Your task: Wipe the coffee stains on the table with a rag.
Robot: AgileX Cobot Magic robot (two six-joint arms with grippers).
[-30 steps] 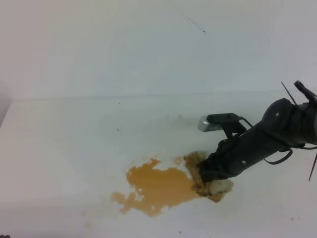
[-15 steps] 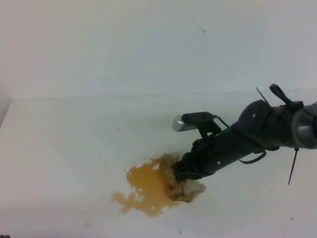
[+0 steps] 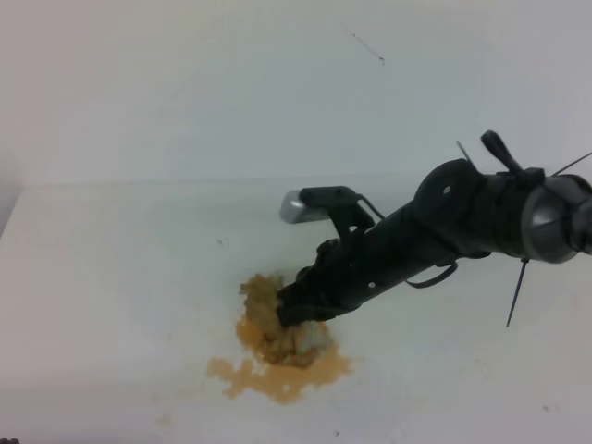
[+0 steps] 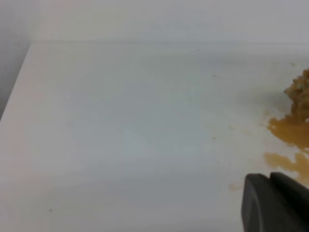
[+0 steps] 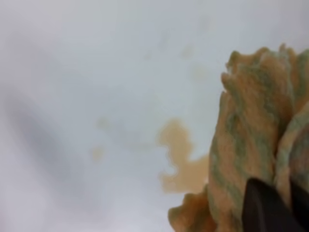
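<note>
My right gripper (image 3: 292, 308) is shut on the rag (image 3: 266, 310), a wrinkled beige-tan wad, and presses it down on the white table (image 3: 111, 277). The rag lies over the upper part of the coffee stains (image 3: 277, 377). An orange-brown lobe still shows in front of it and to its left. In the right wrist view the soaked rag (image 5: 251, 140) fills the right side above a dark finger (image 5: 263, 208), with a stain patch (image 5: 181, 162) beside it. The left wrist view shows the rag (image 4: 300, 94), the stain (image 4: 289, 130) and two dark left fingers (image 4: 258, 203).
A plain white wall (image 3: 231, 83) rises behind the table, with a thin dark mark (image 3: 368, 48) high up. Small dark specks (image 3: 220, 243) dot the table. The right arm's camera housing (image 3: 303, 205) sticks out above the rag.
My right gripper has dragged the rag leftward across the blotch. The right part of the stain is gone, and the rag now looks browner and sits on the stain's left half.
</note>
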